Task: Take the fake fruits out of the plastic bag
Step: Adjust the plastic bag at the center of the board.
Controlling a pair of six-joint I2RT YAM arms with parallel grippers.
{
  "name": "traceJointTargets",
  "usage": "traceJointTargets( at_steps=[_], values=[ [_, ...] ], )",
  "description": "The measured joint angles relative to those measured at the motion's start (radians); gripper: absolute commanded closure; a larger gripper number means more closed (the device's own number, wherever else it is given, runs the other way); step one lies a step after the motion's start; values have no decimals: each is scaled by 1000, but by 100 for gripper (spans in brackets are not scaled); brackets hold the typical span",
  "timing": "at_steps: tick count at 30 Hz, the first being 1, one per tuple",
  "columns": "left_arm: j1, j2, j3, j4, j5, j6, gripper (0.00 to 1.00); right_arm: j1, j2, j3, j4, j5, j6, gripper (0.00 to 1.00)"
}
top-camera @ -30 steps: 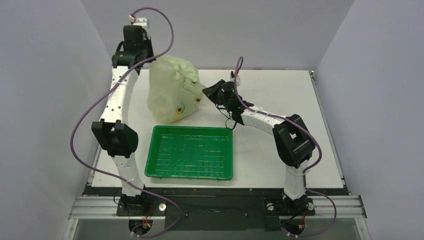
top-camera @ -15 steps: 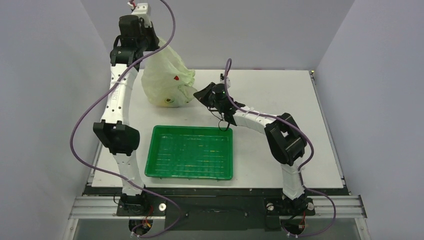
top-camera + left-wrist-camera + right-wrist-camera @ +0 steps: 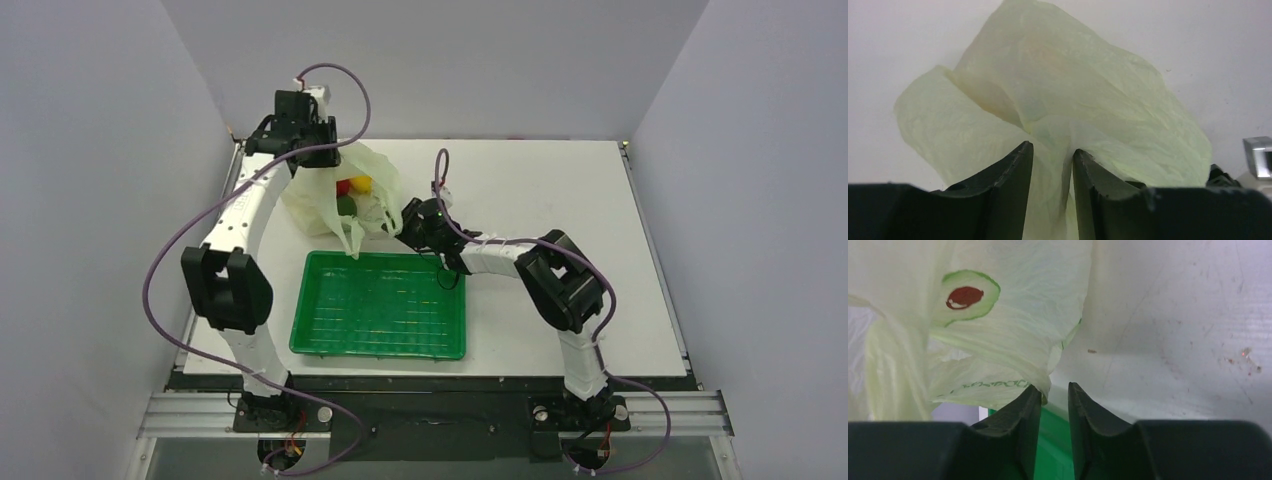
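**A:** Any writing on the plastic bag (image 3: 318, 205)?

**B:** From the right wrist there's a printed avocado half (image 3: 965, 299), a green ring round a brown-red stone. Under it runs one line of green print (image 3: 990, 385), too small and creased to read.

**A:** Fruit count?

**B:** Three show in the bag's open mouth: one red fruit (image 3: 344, 185), one yellow fruit (image 3: 363, 183) and one dark green fruit (image 3: 346, 206) just below them. All are inside the bag.

**A:** Where's the bag?

**B:** On the table (image 3: 560, 190), just behind the far-left corner of the one green tray (image 3: 380, 310). A loop handle droops to the tray's far rim.

**A:** Grippers?

**B:** The left gripper (image 3: 1053, 149) has its jaws slightly open around a bunch of the bag's film, up at its top. The right gripper (image 3: 1054, 387) has its jaws nearly together at the bag's right edge, with a fold at one fingertip. I can't tell whether it's pinched.
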Motion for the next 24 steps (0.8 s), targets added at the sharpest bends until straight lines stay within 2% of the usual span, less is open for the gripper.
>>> traceJointTargets(
  at_steps=[5,10,17,19,24],
  values=[
    [3,-219,-64,8,-53,-40,58,25,-53,-60,-10,2,-24,56],
    [3,-451,-168,47,-61,-95,56,30,-162,-92,-56,15,-85,51],
    [-30,-653,-517,92,5,-234,56,39,-370,-128,-169,58,-246,42],
    [-61,-686,-615,95,22,-279,52,49,-429,-145,-202,80,-298,41],
    [-122,-777,-779,112,27,-355,48,78,-531,-161,-278,128,-411,39]
  ],
)
